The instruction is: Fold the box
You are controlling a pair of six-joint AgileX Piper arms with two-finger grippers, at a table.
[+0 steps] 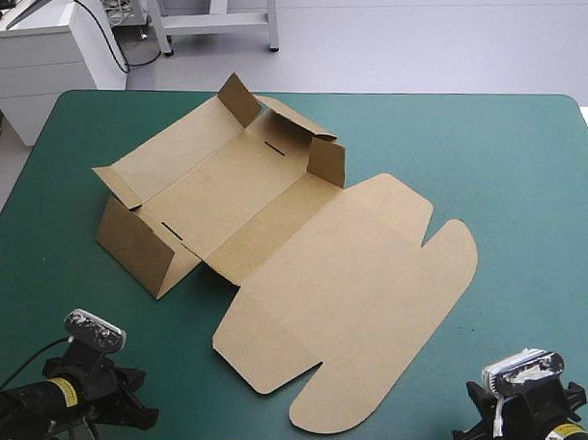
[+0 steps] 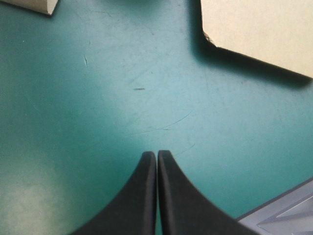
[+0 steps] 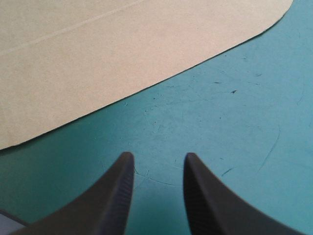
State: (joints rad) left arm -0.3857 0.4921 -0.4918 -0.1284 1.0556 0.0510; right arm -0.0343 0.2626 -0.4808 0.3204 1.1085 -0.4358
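Two grippers of mine sit low at the table's near edge, one toward each corner, and neither touches anything. My left gripper (image 2: 157,154) is closed up tight, its black fingers (image 2: 142,196) meeting in one pointed arch over the bare teal-green cover (image 1: 528,170). My right gripper (image 3: 156,159) is parted by a narrow gap, with only cover showing between the fingers.

Just ahead of the right gripper runs a rounded edge of the lid (image 3: 122,49), which lies flat on the cover. Ahead of the left gripper and off to one side, a corner of brown board casts a dark shadow on the table, apart from my fingertips.

From above, the box (image 1: 302,259) lies in the middle of the table, between my arms and beyond them, set at a slant. The lid spreads toward my right arm, and its two rounded ears point at the near and right edges.

Farther on, toward the left, is the half-made tray. Its near-left wall (image 1: 139,244) stands upright with its outer face toward me. The floor (image 1: 227,194) lies flat behind it — and at the far end another wall (image 1: 287,131) is raised, with a small flap (image 1: 238,94) standing up beside it.
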